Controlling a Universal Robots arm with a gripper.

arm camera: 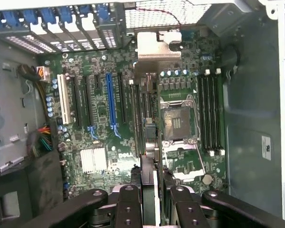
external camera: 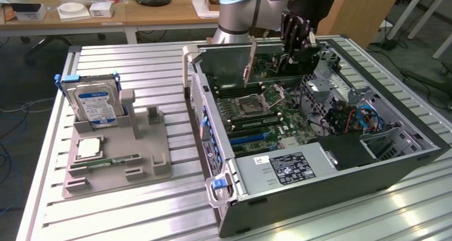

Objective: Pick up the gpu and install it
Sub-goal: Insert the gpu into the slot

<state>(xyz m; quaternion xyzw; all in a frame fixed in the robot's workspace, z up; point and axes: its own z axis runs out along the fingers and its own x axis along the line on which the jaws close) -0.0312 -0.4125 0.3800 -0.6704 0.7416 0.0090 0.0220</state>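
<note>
The gpu [external camera: 279,58] hangs edge-down inside the open computer case [external camera: 395,164], above the motherboard [external camera: 258,114]. Its silver bracket [external camera: 248,66] points towards the case's rear wall. My gripper [external camera: 297,32] comes down from above and is shut on the card's top edge. In the wrist view the gpu [arm camera: 150,142] shows edge-on, running between my fingers [arm camera: 128,204] up to its bracket [arm camera: 154,47] by the rear slot openings. It hangs between the blue expansion slot [arm camera: 110,99] and the CPU socket [arm camera: 178,121]. Whether it touches a slot I cannot tell.
On the exterior view's left, a grey holder tray [external camera: 116,151] carries an upright hard drive [external camera: 95,103], a CPU chip [external camera: 89,146] and a memory stick [external camera: 106,161]. The case's power supply [external camera: 282,169] and cables [external camera: 353,119] fill its near end.
</note>
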